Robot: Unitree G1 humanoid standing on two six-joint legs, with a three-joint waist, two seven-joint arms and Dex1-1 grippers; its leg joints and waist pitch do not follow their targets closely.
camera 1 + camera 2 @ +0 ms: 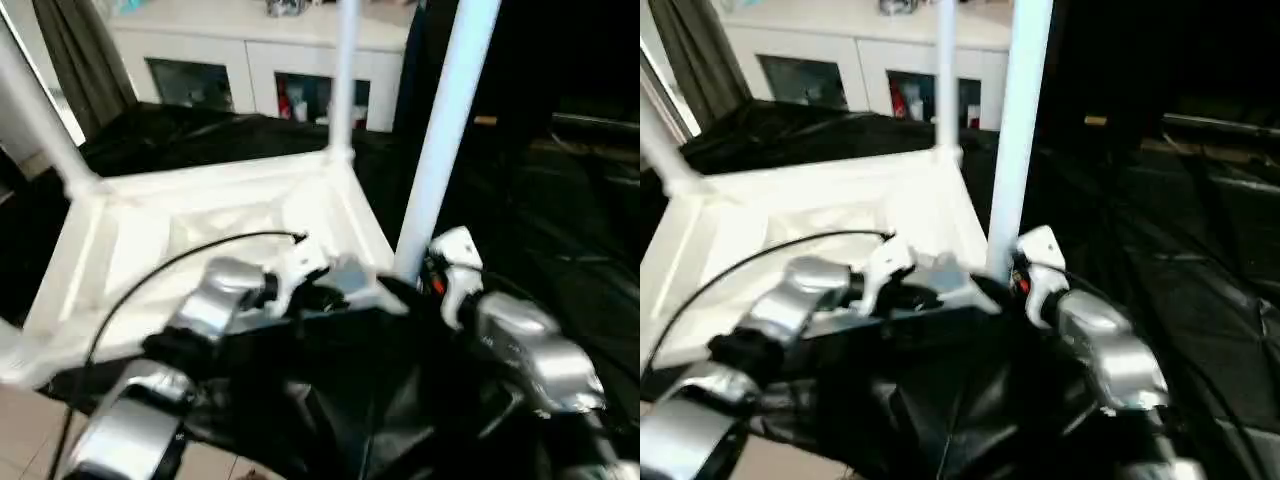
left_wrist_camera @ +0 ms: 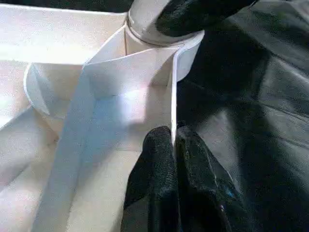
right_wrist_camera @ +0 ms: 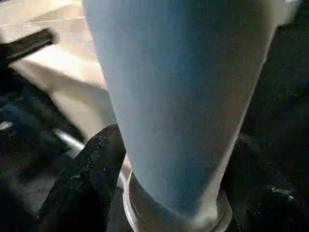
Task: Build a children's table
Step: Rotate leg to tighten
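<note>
The children's table lies upside down on a black sheet. Its white top (image 1: 150, 240) shows the ribbed underside. Three white legs stand upright in corner sockets: one at the far left (image 1: 40, 115), one at the back (image 1: 345, 80), and one at the near right corner (image 1: 445, 140). My left gripper (image 2: 174, 140) is shut on the top's thin rim wall (image 2: 173, 96), just beside the near right socket (image 2: 159, 34). My right gripper (image 1: 415, 270) is at the foot of the near right leg (image 3: 178, 96), low by the socket collar.
A black sheet (image 1: 560, 220) covers the floor around the table. At the back stands a white glass-door cabinet (image 1: 250, 70), with a grey curtain (image 1: 85, 60) to its left. A black cable (image 1: 150, 275) arcs over my left forearm. Tiled floor (image 1: 20, 430) shows at the near left.
</note>
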